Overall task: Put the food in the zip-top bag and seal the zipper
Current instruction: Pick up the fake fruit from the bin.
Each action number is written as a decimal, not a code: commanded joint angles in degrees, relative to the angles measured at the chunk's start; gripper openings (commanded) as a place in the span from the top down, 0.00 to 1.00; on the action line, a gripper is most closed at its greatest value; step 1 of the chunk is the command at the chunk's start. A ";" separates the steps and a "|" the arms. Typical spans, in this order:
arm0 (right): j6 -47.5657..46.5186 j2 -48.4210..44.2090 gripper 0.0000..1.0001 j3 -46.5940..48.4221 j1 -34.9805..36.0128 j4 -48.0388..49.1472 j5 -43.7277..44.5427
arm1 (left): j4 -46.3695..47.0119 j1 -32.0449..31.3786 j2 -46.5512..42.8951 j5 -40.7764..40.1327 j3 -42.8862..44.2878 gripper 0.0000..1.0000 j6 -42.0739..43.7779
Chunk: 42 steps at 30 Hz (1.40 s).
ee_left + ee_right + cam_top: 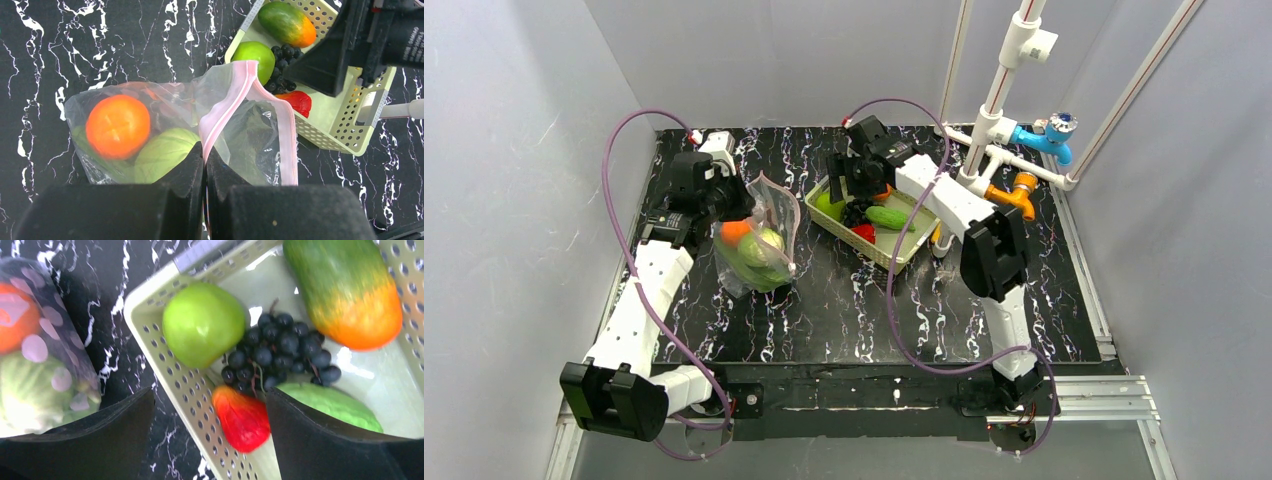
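Though loose, green apple (242,417) under pincer (209,395)

Table (844,320): black slab with white marble veining, fills mid-frame in the top view. On it: clear bag (759,250) left of centre, bottom resting on the surface; cream perforated basket (914,240) upper centre, skewed, just right of the bag, not touching. White pipe frame (994,130) stands at the upper-right corner.

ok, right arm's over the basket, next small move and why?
Probably lower the right end effector and close on the green apple: it shows between the open jaws, while the left end effector pinches the zip-top bag at its mouth.
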 commanded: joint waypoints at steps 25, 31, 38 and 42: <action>-3.52 16.56 0.23 14.92 -0.48 2.52 -7.73 | 1.32 0.92 0.03 2.68 -0.13 1.00 -1.13; -4.55 12.28 0.50 17.05 -0.48 -0.34 -5.11 | 1.30 0.95 0.14 2.97 -0.17 1.00 -1.37; -6.83 6.00 0.72 18.56 -0.48 -5.58 0.68 | 1.30 1.36 0.91 3.10 -0.16 1.00 -1.49; -6.43 1.50 0.84 16.73 -0.30 -8.04 3.12 | 1.35 1.46 1.01 3.39 -0.22 1.00 -1.65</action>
